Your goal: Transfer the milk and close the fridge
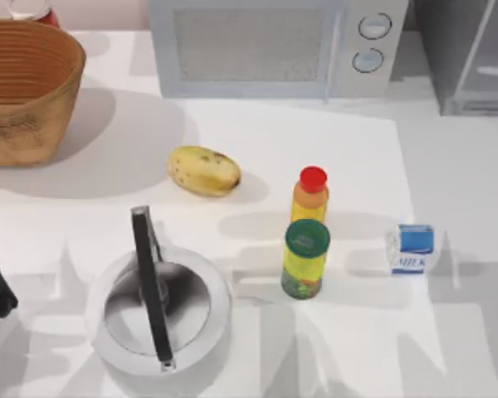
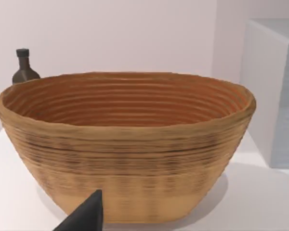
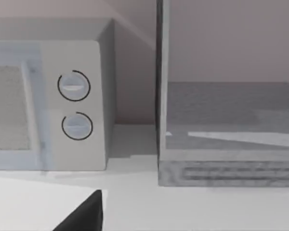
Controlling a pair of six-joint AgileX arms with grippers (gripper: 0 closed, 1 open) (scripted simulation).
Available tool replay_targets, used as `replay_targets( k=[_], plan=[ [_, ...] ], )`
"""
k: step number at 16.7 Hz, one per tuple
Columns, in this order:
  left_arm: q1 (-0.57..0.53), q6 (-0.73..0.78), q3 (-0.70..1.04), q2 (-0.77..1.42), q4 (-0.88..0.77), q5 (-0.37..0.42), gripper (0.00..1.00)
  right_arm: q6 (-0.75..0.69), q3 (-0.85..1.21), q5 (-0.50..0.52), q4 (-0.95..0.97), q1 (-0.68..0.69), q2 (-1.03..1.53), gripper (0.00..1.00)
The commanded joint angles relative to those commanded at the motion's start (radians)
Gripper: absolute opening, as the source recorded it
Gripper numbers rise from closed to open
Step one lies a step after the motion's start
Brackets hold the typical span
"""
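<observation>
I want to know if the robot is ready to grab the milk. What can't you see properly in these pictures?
- Left gripper: the left wrist view's edge cuts off all but a dark tip, so open or shut is unknowable.
- Right gripper: likewise cut off in the right wrist view.
- Fridge: the top view's edge cuts it off, so its door position is unclear.
- Dark bottle: its lower part is hidden behind the basket.
- Milk: plainly visible.
</observation>
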Motion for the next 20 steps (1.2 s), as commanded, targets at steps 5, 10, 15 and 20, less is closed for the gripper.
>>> replay_targets(
  k=[5,10,15,20],
  plan=[
    [0.000,0.000,0.000,0.000,0.000,0.000,1.00,0.006,0.008,0.289,0.227,0.287,0.239,1.00],
    [0.000,0.000,0.000,0.000,0.000,0.000,1.00,0.008,0.011,0.419,0.330,0.417,0.347,1.00],
    [0.000,0.000,0.000,0.000,0.000,0.000,1.00,0.008,0.007,0.417,0.328,0.414,0.345,1.00],
    [0.000,0.000,0.000,0.000,0.000,0.000,1.00,0.039,0.029,0.413,0.415,0.408,0.495,1.00]
  ],
)
